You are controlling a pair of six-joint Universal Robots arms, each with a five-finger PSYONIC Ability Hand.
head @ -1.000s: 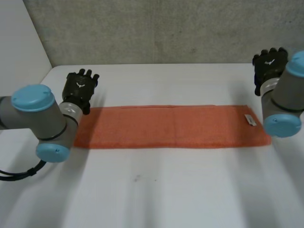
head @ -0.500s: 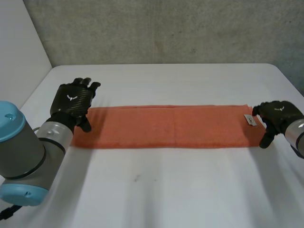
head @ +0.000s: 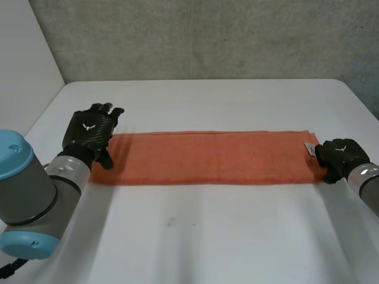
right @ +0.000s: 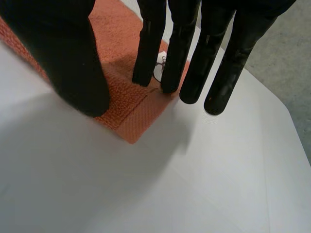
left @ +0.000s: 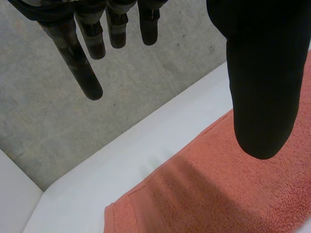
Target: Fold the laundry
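We saw the long orange terry towel (head: 207,157) lying flat as a strip across the white table (head: 195,236), long edges straight, with bare tabletop before and behind it. The left hand (head: 90,131) hung over its left far corner, fingers straight, released. The right hand (head: 336,158) stood at the right short edge by the small white tag (head: 309,148), fingers closing on the towel.
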